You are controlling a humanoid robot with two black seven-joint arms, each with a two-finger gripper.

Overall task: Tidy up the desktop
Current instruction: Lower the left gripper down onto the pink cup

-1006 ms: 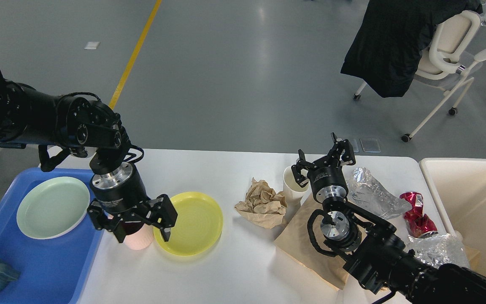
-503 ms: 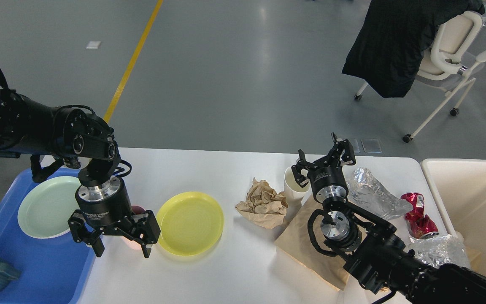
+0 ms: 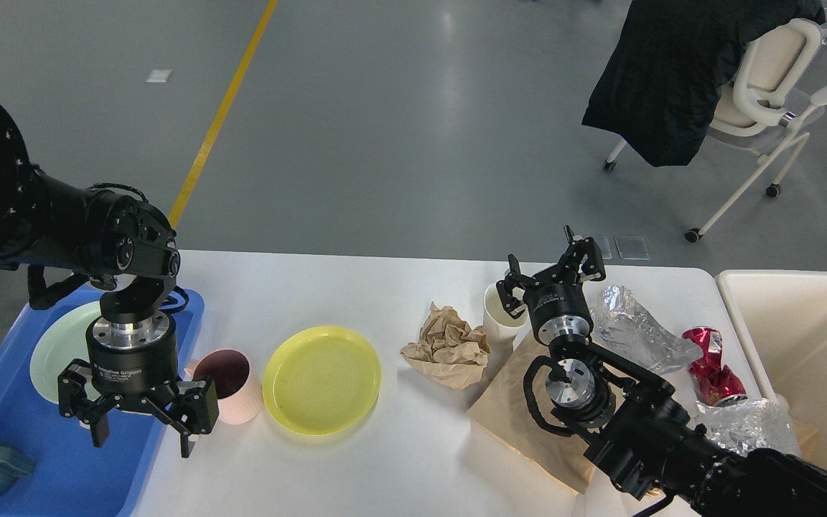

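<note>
Head view shows my left gripper [image 3: 139, 425] at the lower left of the frame, hanging fingers-down over the right edge of the blue tray [image 3: 62, 459], jaws spread wide and holding nothing. The pink cup [image 3: 225, 384] stands upright on the desktop [image 3: 356, 287] just to the right of that gripper, between the tray and the yellow plate [image 3: 322, 378], its mouth facing up and a small handle toward the tray. My left arm is plainly the nearer one; I judge the coming move is a short shift leftward over the tray, away from the cup. That arm reaches in from the left edge, wrist bent straight down. My right gripper [image 3: 551, 276], right of centre, points up and away with fingers parted, empty, beside the white paper cup [image 3: 497, 316] and crumpled brown paper [image 3: 448, 345]. Foil, a crushed red can [image 3: 708, 362] and the cream bin [image 3: 801, 337] lie farther right.
</note>
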